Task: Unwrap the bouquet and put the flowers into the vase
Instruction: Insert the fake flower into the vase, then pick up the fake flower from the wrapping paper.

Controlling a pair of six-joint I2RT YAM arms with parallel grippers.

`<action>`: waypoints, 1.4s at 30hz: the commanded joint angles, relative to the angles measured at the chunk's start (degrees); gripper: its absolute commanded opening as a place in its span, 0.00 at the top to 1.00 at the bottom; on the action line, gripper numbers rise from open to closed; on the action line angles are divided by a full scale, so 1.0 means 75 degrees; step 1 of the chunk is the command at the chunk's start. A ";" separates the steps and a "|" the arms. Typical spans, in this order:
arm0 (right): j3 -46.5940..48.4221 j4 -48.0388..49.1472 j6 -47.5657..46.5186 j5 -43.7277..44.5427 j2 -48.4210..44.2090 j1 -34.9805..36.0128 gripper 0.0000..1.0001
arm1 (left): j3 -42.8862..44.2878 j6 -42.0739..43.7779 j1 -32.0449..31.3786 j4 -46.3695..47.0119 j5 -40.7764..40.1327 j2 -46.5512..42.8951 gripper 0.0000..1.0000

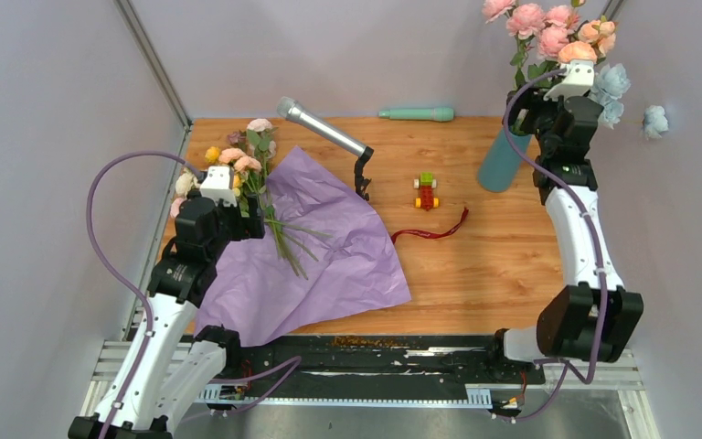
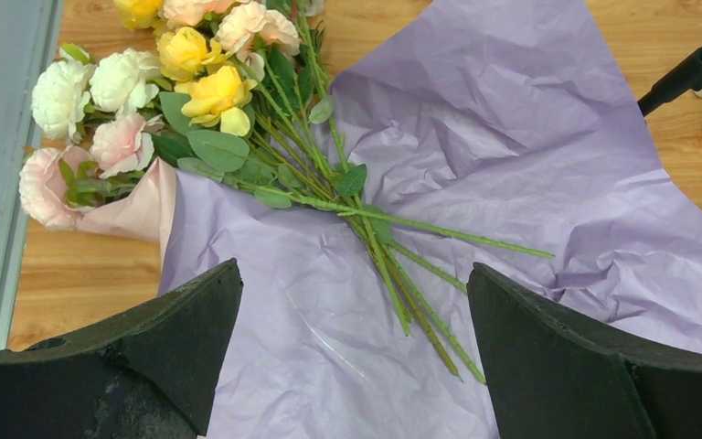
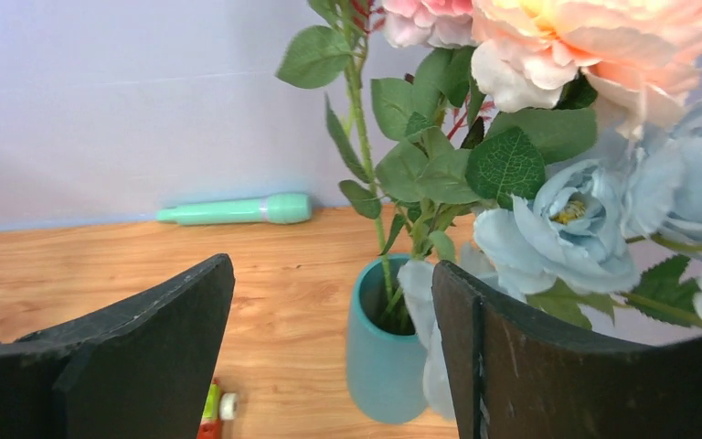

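Note:
The bouquet lies unwrapped at the table's left: pink, yellow and cream flowers (image 1: 238, 165) (image 2: 210, 91) rest on the spread lilac paper (image 1: 338, 256) (image 2: 494, 137), with their stems (image 2: 402, 274) fanned across it. My left gripper (image 1: 242, 218) (image 2: 355, 270) hovers open well above the paper near the stem ends, holding nothing. The teal vase (image 1: 503, 160) (image 3: 388, 347) stands at the back right with pink and peach roses (image 1: 548, 32) (image 3: 594, 37) in it. My right gripper (image 1: 530, 108) (image 3: 334, 265) is open above the vase's left side, with nothing between its fingers.
Pale blue blooms (image 1: 611, 87) (image 3: 567, 219) also sit in the vase. A dark red ribbon (image 1: 431, 230) lies mid-table. A microphone (image 1: 320, 128) on its stand, a small toy (image 1: 427, 190) and a mint-green rod (image 1: 416, 114) (image 3: 238, 210) stand or lie nearby. Walls close in the sides.

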 commanded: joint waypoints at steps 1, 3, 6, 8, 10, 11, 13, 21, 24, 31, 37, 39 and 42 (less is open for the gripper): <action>-0.0215 -0.0340 0.0628 -0.0700 -0.1179 -0.0024 0.19 | -0.0087 0.0155 0.0022 0.0116 0.0029 -0.0138 0.00; -0.0397 -0.0697 0.0863 -0.1146 -0.1626 -0.0023 0.18 | -0.0125 0.0015 0.0022 0.0170 0.0083 -0.0109 0.00; -0.0798 -0.1051 0.1314 -0.1954 -0.2388 -0.0024 0.17 | -0.0087 -0.0262 0.0022 0.0162 0.0125 0.0032 0.01; -0.1163 -0.1174 0.1555 -0.2334 -0.2838 -0.0017 0.16 | -0.0048 -0.0518 0.0022 0.0085 0.0225 0.0122 0.01; -0.1594 -0.1284 0.1741 -0.2637 -0.3212 -0.0016 0.16 | -0.0118 -0.0812 0.0022 0.0063 0.0337 0.0200 0.01; -0.1751 -0.1402 0.1799 -0.2793 -0.3356 -0.0020 0.16 | -0.0158 -0.1027 0.0019 0.0082 0.0439 0.0221 0.01; -0.1989 -0.1674 0.1891 -0.3072 -0.3610 -0.0024 0.16 | -0.0340 -0.1381 0.0022 0.0230 0.0629 0.0355 0.01; -0.3290 -0.1933 0.2337 -0.4199 -0.4789 -0.0012 0.18 | -0.1661 -0.3735 0.0018 0.2366 0.1361 0.1100 0.05; -0.3787 -0.1802 0.2543 -0.4477 -0.5121 -0.0010 0.18 | -0.2236 -0.4723 0.0019 0.3227 0.1339 0.1362 0.10; -0.3877 -0.1882 0.2552 -0.4692 -0.5289 -0.0012 0.19 | -0.3328 -0.6604 0.0022 0.5401 0.0936 0.2112 0.27; -0.3951 -0.1896 0.2612 -0.4771 -0.5331 -0.0007 0.19 | -0.3575 -0.7182 0.0022 0.6389 0.0901 0.2811 0.34; -0.3983 -0.1894 0.2644 -0.4782 -0.5329 -0.0012 0.19 | -0.3606 -0.7321 0.0021 0.6611 0.0845 0.3040 0.36; -0.3971 -0.1893 0.2659 -0.4764 -0.5293 -0.0012 0.19 | -0.3702 -0.7592 0.0022 0.7097 0.0733 0.3367 0.40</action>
